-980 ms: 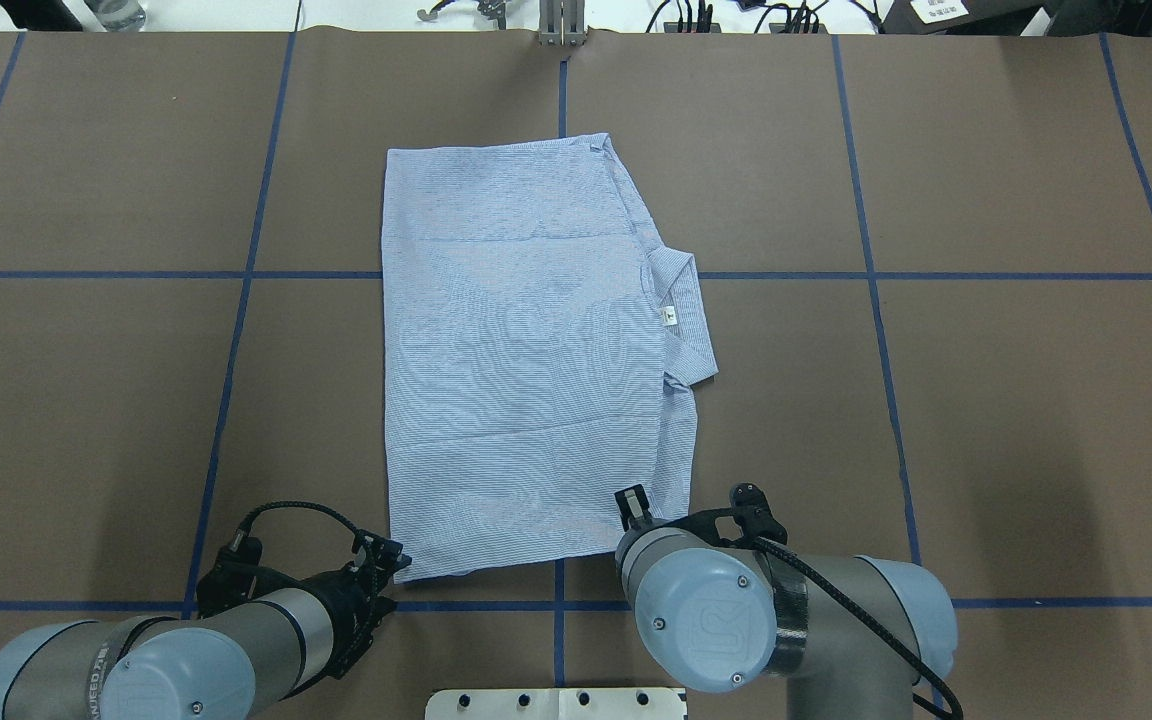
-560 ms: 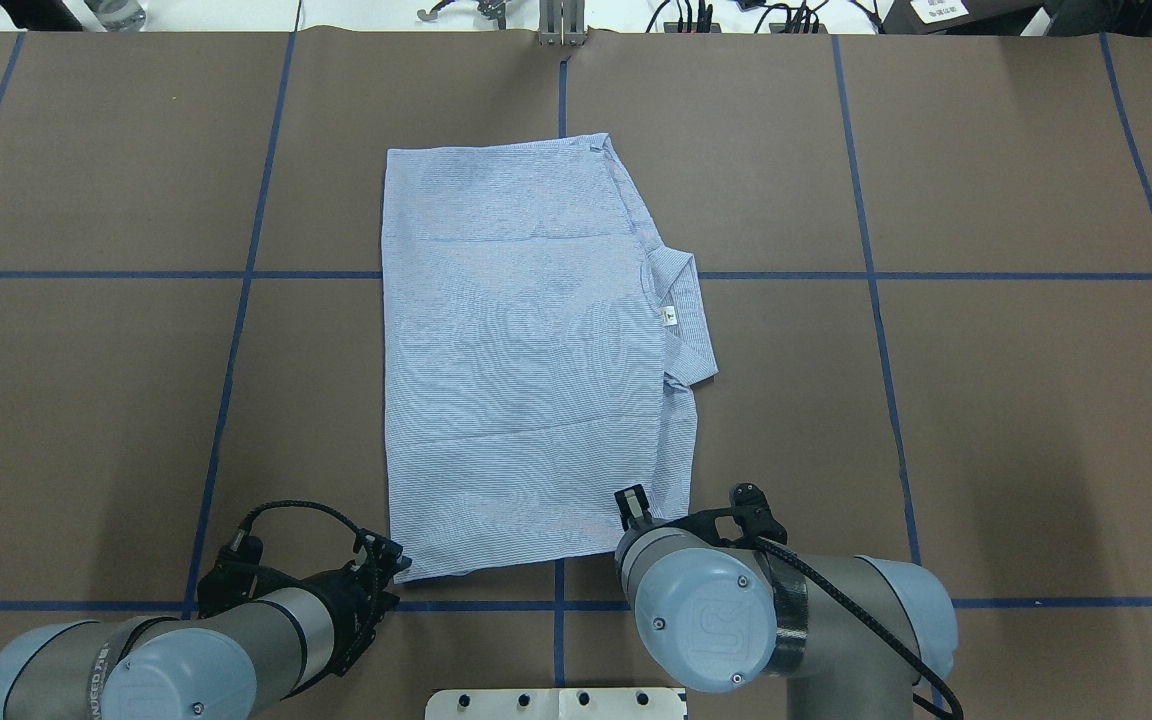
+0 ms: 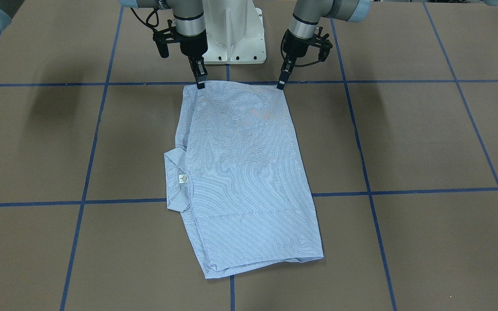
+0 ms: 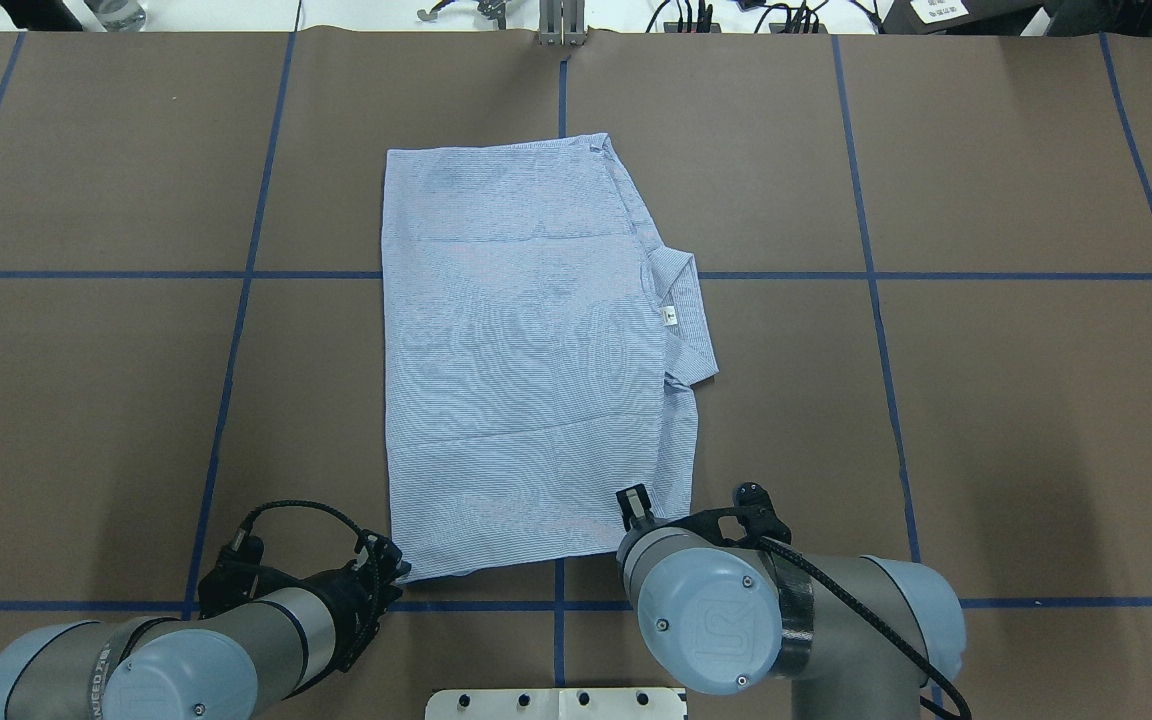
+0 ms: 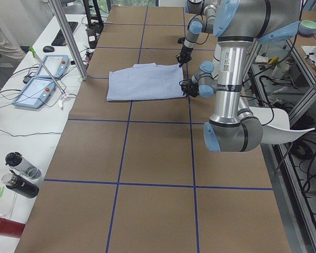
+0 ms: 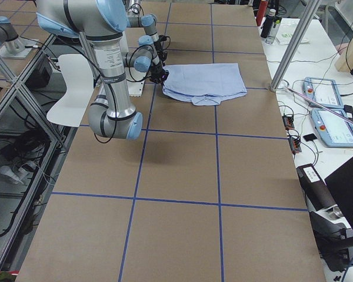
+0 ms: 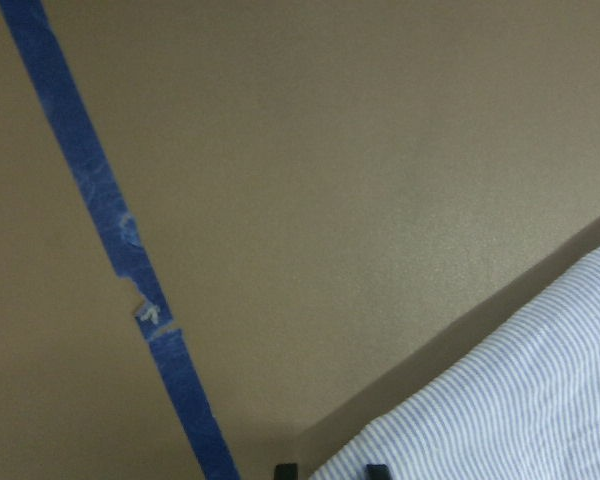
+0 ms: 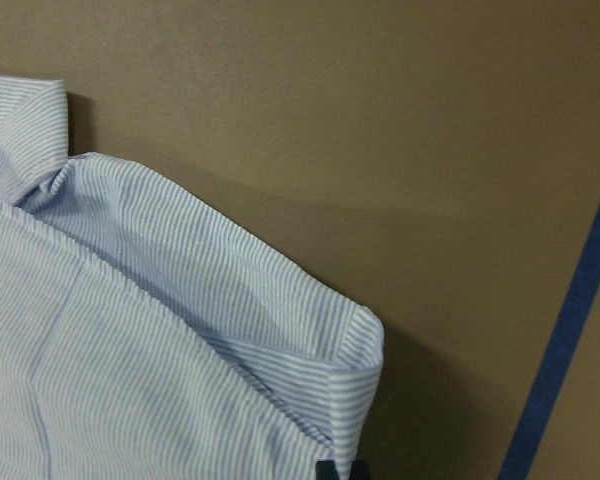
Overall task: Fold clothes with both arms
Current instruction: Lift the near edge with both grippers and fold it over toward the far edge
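The light-blue striped shirt (image 3: pixel 244 172) (image 4: pixel 526 350) lies folded into a flat rectangle mid-table, its collar (image 3: pixel 175 181) and white neck label (image 4: pixel 671 317) poking out on my right. Both grippers are down at the shirt's near edge. My left gripper (image 3: pixel 280 84) (image 7: pixel 330 470) is closing on the near left corner, with cloth between its fingertips. At the near right corner my right gripper (image 3: pixel 200 83) (image 8: pixel 342 468) is shut on a folded hem of the shirt (image 8: pixel 130 330). Seen from overhead, my right elbow hides the right fingertips.
Blue tape lines (image 4: pixel 876 300) grid the brown table. The white pedestal base (image 3: pixel 231 39) stands just behind the grippers. On the side bench beyond the far edge are tablets (image 5: pixel 42 79), bottles (image 5: pixel 18 174) and an aluminium post (image 5: pixel 68 42).
The right gripper has risen very slightly. The shirt lies as before.
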You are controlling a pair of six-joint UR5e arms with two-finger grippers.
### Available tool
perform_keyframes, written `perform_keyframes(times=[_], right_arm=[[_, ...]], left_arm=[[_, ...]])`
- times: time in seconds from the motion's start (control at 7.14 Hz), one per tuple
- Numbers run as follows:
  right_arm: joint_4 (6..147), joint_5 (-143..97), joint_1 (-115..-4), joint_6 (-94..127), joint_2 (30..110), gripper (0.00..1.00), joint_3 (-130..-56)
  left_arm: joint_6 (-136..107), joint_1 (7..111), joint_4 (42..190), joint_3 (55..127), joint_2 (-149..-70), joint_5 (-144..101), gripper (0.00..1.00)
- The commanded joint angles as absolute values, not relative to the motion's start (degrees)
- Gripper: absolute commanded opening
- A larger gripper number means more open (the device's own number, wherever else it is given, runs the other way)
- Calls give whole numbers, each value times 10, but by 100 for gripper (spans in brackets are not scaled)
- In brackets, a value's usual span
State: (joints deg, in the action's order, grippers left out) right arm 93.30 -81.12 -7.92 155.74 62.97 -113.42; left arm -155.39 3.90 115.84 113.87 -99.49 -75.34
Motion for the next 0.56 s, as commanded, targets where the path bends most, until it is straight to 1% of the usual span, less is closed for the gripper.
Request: perform_keyframes(times=[0.0,0.42], right_arm=[[933,-811,-79,1557,630,0,-1135],[933,-811,-79,1557,630,0,-1136]], left_arm=[[-1554,39,1158,1138,-998,-753,0],[-1552,47,1158,1150,-999,-753,0]])
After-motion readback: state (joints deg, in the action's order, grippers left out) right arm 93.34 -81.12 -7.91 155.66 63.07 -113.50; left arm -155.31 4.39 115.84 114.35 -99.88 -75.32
